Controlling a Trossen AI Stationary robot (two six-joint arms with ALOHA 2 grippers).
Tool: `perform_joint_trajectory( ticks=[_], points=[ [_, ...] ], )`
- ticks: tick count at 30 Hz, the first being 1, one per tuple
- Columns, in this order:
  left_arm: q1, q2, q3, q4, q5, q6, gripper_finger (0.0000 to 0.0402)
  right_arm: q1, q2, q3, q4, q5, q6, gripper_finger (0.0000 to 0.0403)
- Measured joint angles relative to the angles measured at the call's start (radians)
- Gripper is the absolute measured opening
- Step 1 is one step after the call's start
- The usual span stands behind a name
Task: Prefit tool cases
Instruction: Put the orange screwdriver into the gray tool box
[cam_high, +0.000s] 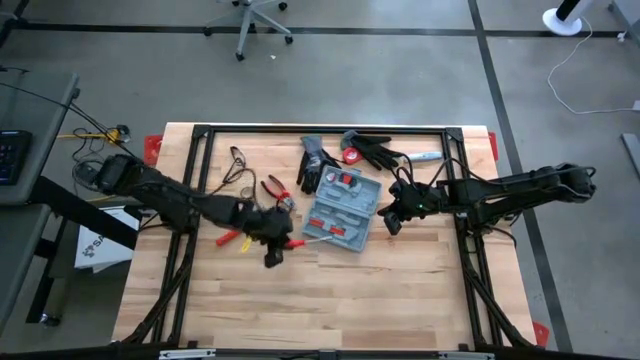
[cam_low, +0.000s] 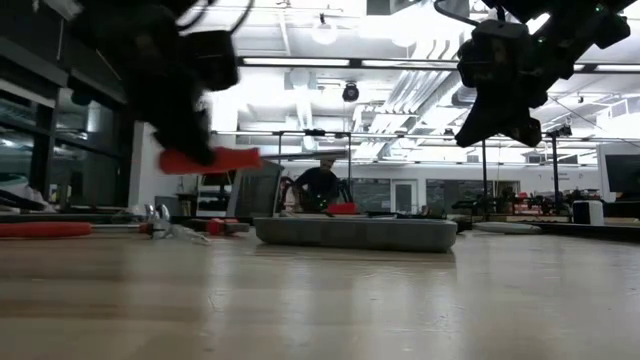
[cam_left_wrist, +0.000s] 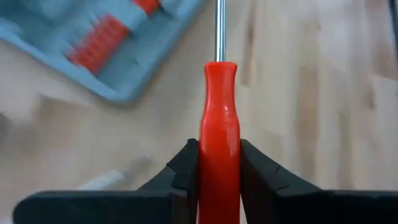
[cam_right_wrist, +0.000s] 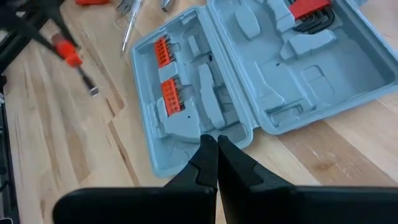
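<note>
A red-handled screwdriver (cam_left_wrist: 218, 143) is pinched by the left gripper (cam_high: 277, 243), lifted beside the open tool case (cam_high: 340, 208) mid-table. The right gripper (cam_high: 392, 222) is closed, empty. Black gloves (cam_high: 318, 160), pliers (cam_high: 275, 189) are laid nearby.

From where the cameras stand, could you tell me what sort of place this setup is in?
Probably a robotics lab or workshop: a wooden workbench on a concrete floor, two robot arms over an open tool case, a rolling office chair behind, and exposed ceiling ducts and strip lights in the low view.

The wooden table (cam_high: 330, 300) carries the open tool case (cam_high: 341, 208), black gloves (cam_high: 316, 160) — and pliers (cam_high: 276, 188).
</note>
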Motion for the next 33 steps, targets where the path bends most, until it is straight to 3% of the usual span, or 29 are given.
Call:
perform_joint_trajectory(
  ticks=[7, 14, 22, 33],
  points=[
    [0.171, 0.112, 0.175, -0.078, 0.091, 0.318, 0.0067, 0.0, 0.0, 0.0, 0.015, 0.035, 0.008, 0.0],
    [0.239, 0.299, 0.328, -0.095, 0.196, 0.501, 0.0067, 0.0, 0.0, 0.0, 0.016, 0.035, 0.026, 0.0],
    [0.233, 0.476, 0.47, -0.2, 0.227, 0.642, 0.0067, 0.0, 0.0, 0.0, 0.016, 0.035, 0.033, 0.0],
    [0.235, 0.497, 0.492, -0.262, 0.198, 0.679, 0.0067, 0.0, 0.0, 0.0, 0.015, 0.035, 0.033, 0.0]
  ],
)
